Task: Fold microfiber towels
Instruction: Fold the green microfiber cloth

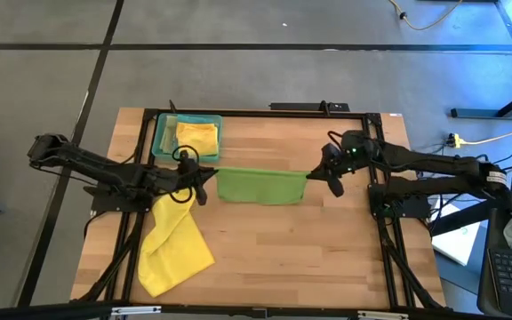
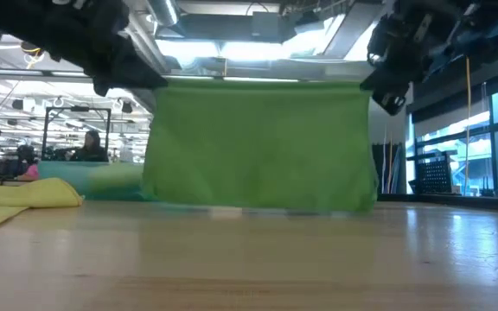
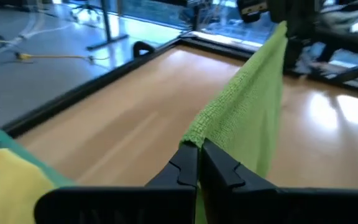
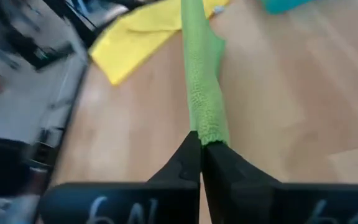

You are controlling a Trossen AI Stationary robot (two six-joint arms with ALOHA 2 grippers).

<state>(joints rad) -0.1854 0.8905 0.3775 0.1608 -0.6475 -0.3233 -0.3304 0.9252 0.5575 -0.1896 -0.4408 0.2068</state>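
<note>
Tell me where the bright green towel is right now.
In the high view the bright green towel hangs mid-table, stretched between the left gripper and right gripper, both jaws shut on its top corners; its bottom edge is at the wooden table.

You have bare desk [image 1: 274, 258] across the middle and toward the near edge. The green towel [image 1: 260, 186] hangs stretched between the left gripper [image 1: 204, 180] and right gripper [image 1: 324, 178], a curtain across the centre. The yellow towel [image 1: 172, 249] covers the near-left corner, the teal tray [image 1: 161, 138] the far-left.
</note>
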